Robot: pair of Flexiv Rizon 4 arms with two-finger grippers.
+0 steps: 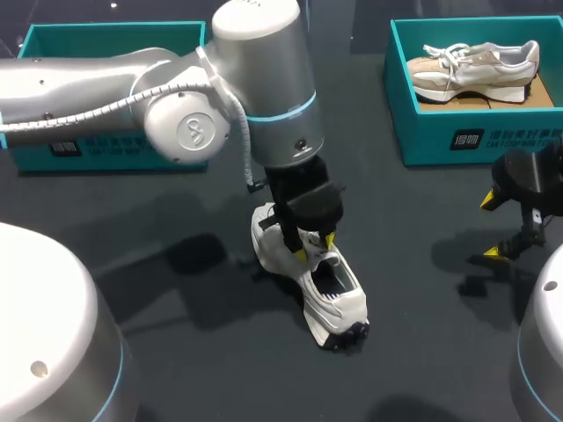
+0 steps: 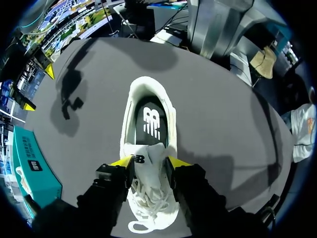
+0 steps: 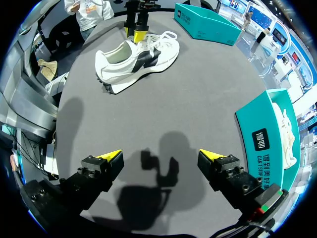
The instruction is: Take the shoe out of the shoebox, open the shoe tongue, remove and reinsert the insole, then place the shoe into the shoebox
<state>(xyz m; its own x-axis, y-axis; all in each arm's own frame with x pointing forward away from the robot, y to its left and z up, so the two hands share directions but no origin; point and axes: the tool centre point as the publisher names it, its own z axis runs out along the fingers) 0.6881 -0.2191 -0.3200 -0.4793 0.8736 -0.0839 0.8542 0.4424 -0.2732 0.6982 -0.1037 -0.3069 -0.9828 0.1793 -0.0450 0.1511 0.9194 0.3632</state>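
A white shoe [image 1: 317, 286] lies on the dark desk [image 1: 413, 220], with a white logo [image 2: 151, 122] on its black insole [image 2: 147, 105]. The left hand [image 2: 148, 161] pinches the tongue [image 2: 145, 154] from both sides. The right hand [image 3: 159, 156] hangs wide open. A teal box [image 1: 422, 132] with a black label [image 1: 506, 139] holds a beige shoe [image 1: 475, 70].

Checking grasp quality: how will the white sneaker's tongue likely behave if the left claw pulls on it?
The white fabric tongue, pinched in the left claw, looks thin and soft, so it will probably fold. The white sneaker looks light and stands free, so it may tilt or lift with the pull.
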